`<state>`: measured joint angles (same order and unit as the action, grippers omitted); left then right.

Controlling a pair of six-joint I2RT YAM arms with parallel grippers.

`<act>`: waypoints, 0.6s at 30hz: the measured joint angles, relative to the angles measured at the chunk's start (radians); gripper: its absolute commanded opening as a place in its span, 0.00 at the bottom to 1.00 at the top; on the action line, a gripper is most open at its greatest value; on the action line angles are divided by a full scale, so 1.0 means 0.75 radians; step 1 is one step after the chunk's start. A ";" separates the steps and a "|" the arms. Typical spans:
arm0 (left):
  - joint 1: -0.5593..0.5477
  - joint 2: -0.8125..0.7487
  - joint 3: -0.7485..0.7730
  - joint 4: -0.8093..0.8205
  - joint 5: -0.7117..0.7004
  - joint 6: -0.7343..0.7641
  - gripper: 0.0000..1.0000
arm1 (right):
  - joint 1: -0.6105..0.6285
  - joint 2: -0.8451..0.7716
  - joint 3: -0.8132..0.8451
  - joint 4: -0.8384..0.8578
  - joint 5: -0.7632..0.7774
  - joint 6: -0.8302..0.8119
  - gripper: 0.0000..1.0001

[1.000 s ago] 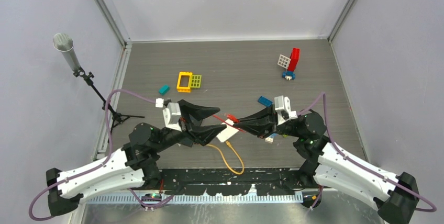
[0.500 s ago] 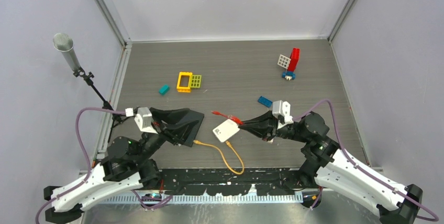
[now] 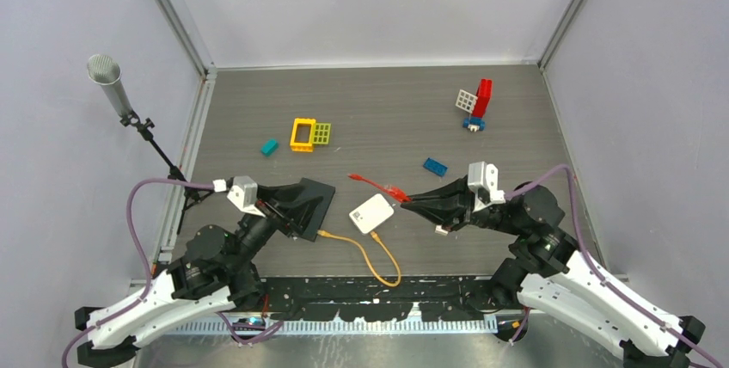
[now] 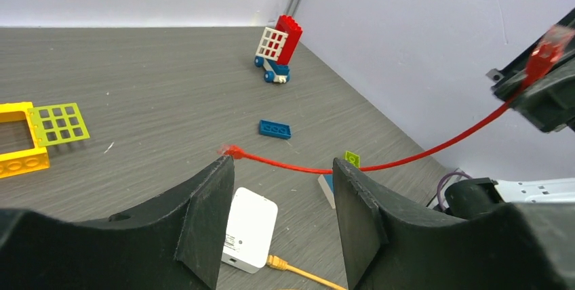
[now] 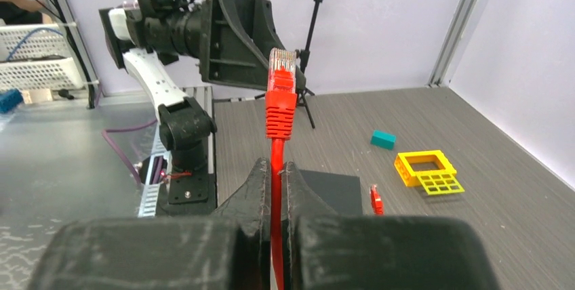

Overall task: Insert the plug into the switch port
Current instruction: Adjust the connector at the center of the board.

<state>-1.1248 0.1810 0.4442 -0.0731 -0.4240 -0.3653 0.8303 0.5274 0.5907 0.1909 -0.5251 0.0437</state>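
Note:
The white switch (image 3: 371,213) lies flat on the table, with an orange cable (image 3: 379,258) running into its near edge. My right gripper (image 3: 411,200) is shut on a red cable just behind its plug (image 5: 281,90), and holds that plug in the air to the right of the switch. The cable's other plug (image 3: 354,177) sticks out free in the air. My left gripper (image 3: 322,211) is open and empty, left of the switch. The left wrist view shows the switch (image 4: 249,229) beyond the gripper (image 4: 283,168).
A yellow frame brick (image 3: 303,133) with a green grid (image 3: 321,132) and a teal brick (image 3: 270,146) lie at the back left. A blue brick (image 3: 435,166) lies behind my right gripper. A red-white-blue stack (image 3: 477,103) stands at the back right, a microphone stand (image 3: 129,110) inside the left rail.
My left gripper has drawn back to the left, away from the switch. My right gripper has moved a little to the right, still holding the red plug.

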 measured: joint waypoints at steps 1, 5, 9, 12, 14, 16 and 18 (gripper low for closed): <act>0.000 0.004 0.000 -0.001 -0.004 0.000 0.57 | 0.000 -0.009 0.009 -0.009 0.001 0.006 0.00; 0.000 0.012 -0.003 -0.001 -0.009 -0.003 0.56 | 0.000 -0.040 0.045 -0.038 0.004 0.039 0.00; 0.000 0.011 -0.005 0.001 -0.015 -0.003 0.57 | 0.000 -0.065 0.111 -0.082 0.019 0.101 0.00; 0.000 -0.001 -0.005 0.003 -0.015 0.001 0.58 | 0.000 -0.076 0.170 -0.100 0.022 0.152 0.01; 0.000 -0.013 -0.005 0.011 -0.007 0.007 0.59 | 0.000 -0.094 0.204 -0.101 0.021 0.186 0.00; 0.000 -0.022 -0.005 0.027 0.012 0.014 0.63 | 0.000 -0.113 0.220 -0.095 0.020 0.211 0.00; 0.000 -0.027 -0.005 0.055 0.056 0.031 0.65 | 0.000 -0.130 0.226 -0.085 0.020 0.233 0.01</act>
<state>-1.1248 0.1604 0.4408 -0.0319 -0.3817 -0.3424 0.8303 0.4301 0.7605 0.1268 -0.5098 0.2188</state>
